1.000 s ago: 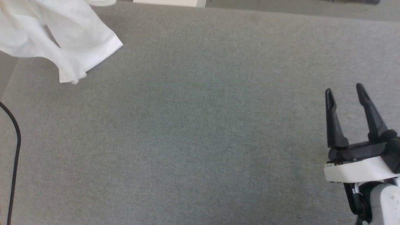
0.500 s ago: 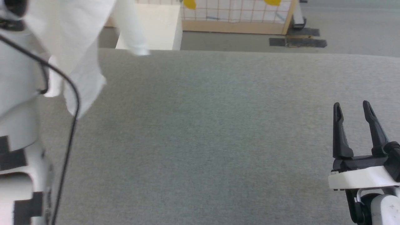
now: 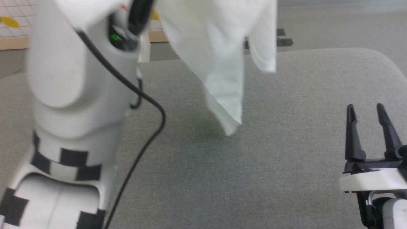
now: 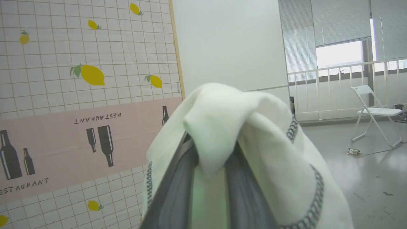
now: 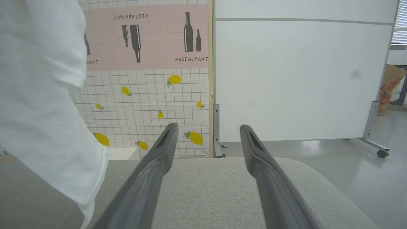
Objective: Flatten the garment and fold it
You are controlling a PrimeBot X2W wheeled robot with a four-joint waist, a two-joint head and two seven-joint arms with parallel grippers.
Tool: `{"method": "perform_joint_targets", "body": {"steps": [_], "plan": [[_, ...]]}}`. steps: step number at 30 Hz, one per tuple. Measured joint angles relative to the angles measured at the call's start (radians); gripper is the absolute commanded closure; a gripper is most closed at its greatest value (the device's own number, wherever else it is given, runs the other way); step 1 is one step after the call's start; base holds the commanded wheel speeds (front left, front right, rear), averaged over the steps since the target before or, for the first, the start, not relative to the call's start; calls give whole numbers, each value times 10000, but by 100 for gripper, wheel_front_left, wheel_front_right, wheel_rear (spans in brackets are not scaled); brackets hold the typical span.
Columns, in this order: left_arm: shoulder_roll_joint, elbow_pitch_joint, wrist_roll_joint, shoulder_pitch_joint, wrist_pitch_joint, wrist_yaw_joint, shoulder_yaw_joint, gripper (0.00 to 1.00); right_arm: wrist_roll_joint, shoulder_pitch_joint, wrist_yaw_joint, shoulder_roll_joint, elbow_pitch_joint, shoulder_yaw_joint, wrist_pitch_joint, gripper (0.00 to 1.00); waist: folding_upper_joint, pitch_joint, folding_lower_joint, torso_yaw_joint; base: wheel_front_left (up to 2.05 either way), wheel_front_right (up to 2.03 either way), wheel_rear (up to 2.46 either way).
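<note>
The garment (image 3: 222,63) hangs in the air from the raised left hand (image 4: 211,149), which is nearly closed, pinching a bunch of the cloth that drapes over both its fingers. The loose folds fall above the middle of the surface (image 3: 286,165), towards its far edge. Its lowest corner comes close to the surface, and I cannot tell whether it touches. It looks thin, light and quite limp, so it will likely sag, swing and crumple rather than keep any shape, and one pinch only bunches it. The dark stitched seam (image 4: 313,197) seems the firmest line to grip. A second hold belongs on a hanging hem or corner, so the cloth can be spread. The right hand (image 3: 365,107) is wide open and empty, near the right edge of the surface.
</note>
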Motion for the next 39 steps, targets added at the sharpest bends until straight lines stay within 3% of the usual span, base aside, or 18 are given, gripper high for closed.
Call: {"method": "perform_joint_targets", "body": {"steps": [10,17,23,24,25,26,34,39], "plan": [[-270,186,-341,3076,-1287,867,-1712,100,117,-97,0,-4,0,50,0,0,0,742,0,-326,0,0,0],[-282,2243,-203,5431,-1864,1101,-2778,100,203,-306,0,0,186,343,-73,0,0,1241,0,-415,0,0,0],[-274,3879,-130,6160,-2128,1127,-3266,100,203,-317,0,0,311,424,-71,0,0,1521,0,-389,0,0,0],[-276,4040,-104,6156,-2228,1141,-3292,96,203,-319,0,0,322,430,-71,0,0,1548,0,-361,0,0,0],[-276,4163,-61,6151,-2337,1158,-3321,51,203,-320,0,0,334,433,-71,0,0,1569,0,-328,0,0,0],[-278,4232,-59,6146,-2481,1175,-3325,0,201,-325,0,0,343,437,-69,0,0,1580,0,-297,0,0,0],[-244,3283,-192,6124,-4021,1266,-3037,0,199,-361,0,0,431,433,31,0,0,1273,0,-48,0,0,0],[462,1302,-441,7438,-4686,1871,-2339,0,199,-184,0,2,426,395,115,0,0,871,1,68,0,0,0]]}}
